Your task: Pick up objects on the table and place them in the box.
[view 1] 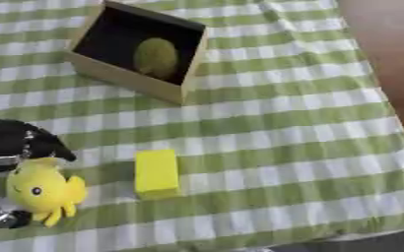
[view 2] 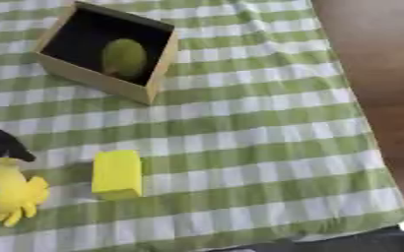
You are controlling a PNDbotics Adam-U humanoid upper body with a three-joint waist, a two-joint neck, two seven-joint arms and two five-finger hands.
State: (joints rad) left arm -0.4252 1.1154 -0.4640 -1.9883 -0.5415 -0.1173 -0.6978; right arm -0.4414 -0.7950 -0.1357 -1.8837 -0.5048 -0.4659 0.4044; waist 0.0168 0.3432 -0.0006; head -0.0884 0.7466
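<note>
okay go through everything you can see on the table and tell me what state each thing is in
Box: open at the top, holding a green round fruit.
Green fruit: lying inside the box.
Yellow block: lying flat on the cloth, untouched.
Yellow plush toy: between the left hand's open fingers, at the cloth's left edge.
Left hand: open around the toy from above.
Checked cloth: spread over the table.
Right hand: not in view.

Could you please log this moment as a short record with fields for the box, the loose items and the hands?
box: open box at far left, on the checked cloth
in box: one green round object
on cloth: yellow block, apart from the toy
left hand: left hand open at the yellow plush toy
right hand: not visible
</note>
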